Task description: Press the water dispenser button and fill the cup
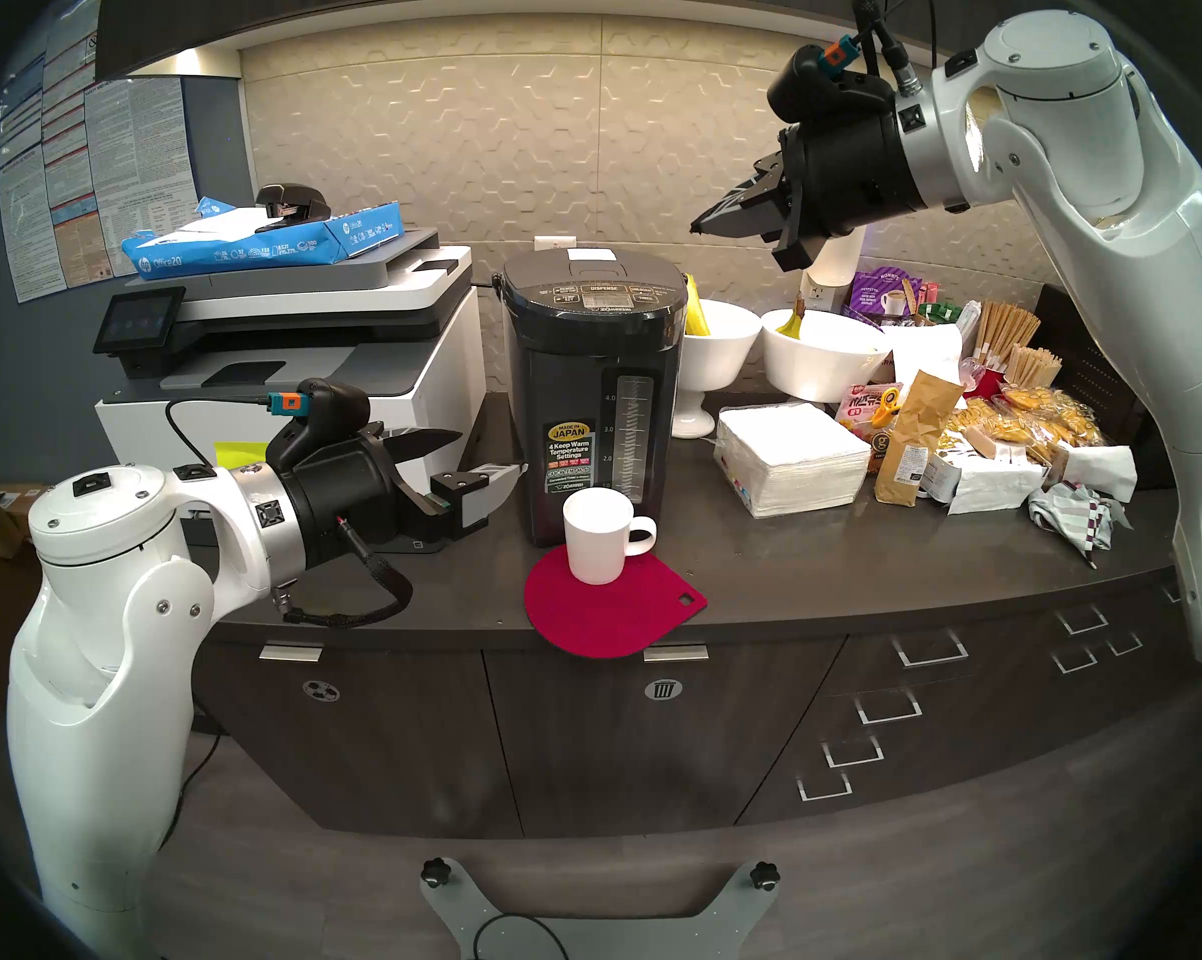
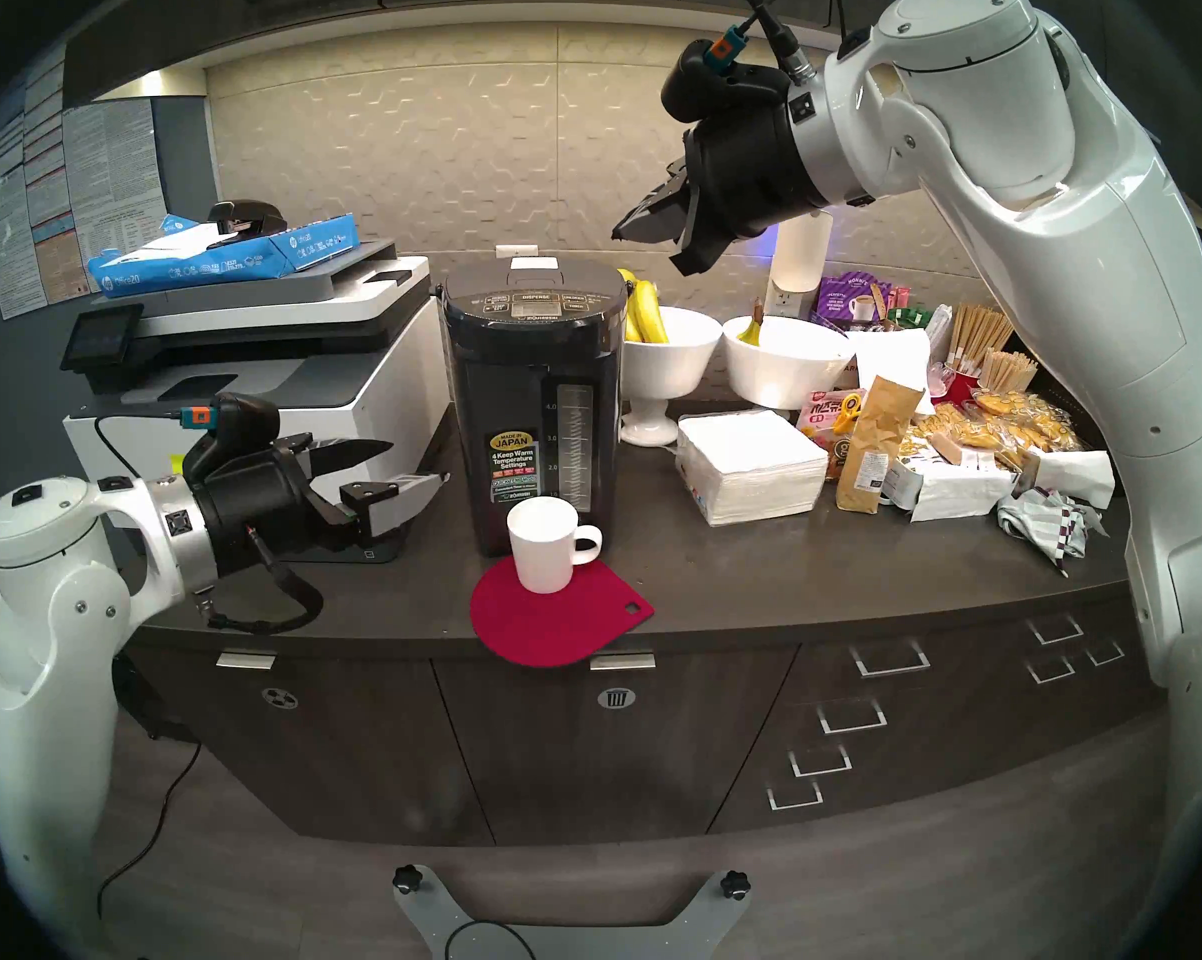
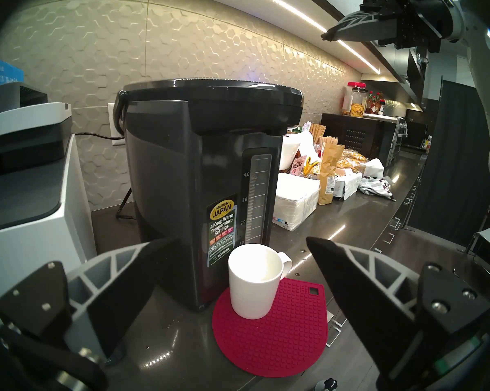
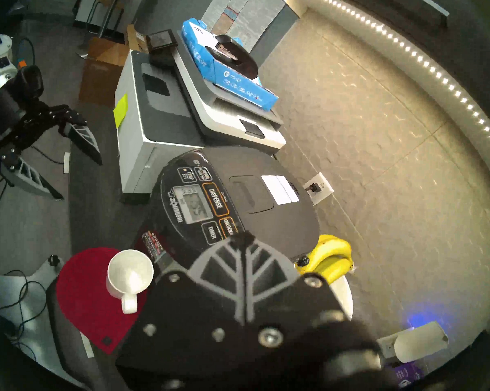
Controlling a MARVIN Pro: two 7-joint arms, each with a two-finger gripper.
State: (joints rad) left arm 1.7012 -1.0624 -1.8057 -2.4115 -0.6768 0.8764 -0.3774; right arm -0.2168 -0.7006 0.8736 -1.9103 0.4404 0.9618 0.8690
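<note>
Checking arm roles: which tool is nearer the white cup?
Left. The left tool is low, open, just left of the cup. The right tool is shut, high above it, right of the water dispenser.

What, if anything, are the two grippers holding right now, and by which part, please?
Nothing is held. The right gripper is shut on air above the water dispenser; the left gripper is open beside it, clear of the cup.

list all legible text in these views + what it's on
"DISPENSE", "UNLOCK", "TIMER", "TEMP SET": keys on the water dispenser lid
"ZOJIRUSHI": below its display; display digits too blurred to read
"MADE IN JAPAN", "4 Keep Warm Temperature Settings": sticker on the front
"4.0", "3.0", "2.0", "1.0": level gauge
"Office20": blue paper ream
Wall posters, snack packets: unreadable
</note>
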